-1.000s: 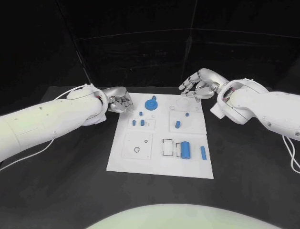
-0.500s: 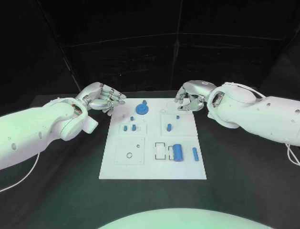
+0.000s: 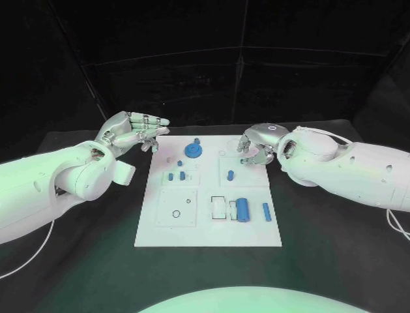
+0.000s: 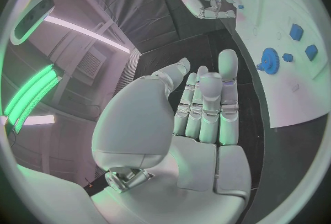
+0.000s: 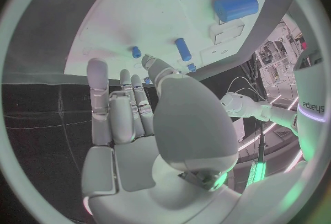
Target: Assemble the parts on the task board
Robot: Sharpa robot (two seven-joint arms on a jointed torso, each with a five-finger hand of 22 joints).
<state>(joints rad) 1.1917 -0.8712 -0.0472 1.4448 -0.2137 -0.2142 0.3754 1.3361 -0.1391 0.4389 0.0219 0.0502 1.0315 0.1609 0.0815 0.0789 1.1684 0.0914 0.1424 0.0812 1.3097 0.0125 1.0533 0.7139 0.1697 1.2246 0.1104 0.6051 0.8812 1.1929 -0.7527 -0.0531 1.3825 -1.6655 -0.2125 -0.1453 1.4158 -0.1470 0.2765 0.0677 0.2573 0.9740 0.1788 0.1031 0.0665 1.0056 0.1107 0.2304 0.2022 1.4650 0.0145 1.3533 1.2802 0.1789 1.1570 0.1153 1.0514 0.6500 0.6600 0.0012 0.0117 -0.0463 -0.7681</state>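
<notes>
- Both hands hold nothing: we see the left hand (image 3: 132,131) raised beside the far left corner of the task board (image 3: 162,231), fingers straight and apart.
- We find the right hand (image 3: 253,147) over the board's far right corner, fingers loosely bent, gripping nothing.
- We count a blue gear (image 3: 194,150) at the far end and a blue cylinder (image 3: 243,210) nearer us, on the board mid-surface (image 3: 336,261).

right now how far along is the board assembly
Early. Done: hard to tell; a blue gear sits at the task board's far end. In hand: nothing; left hand and right hand are both empty. Left: a blue cylinder and small blue pieces lie loose.
</notes>
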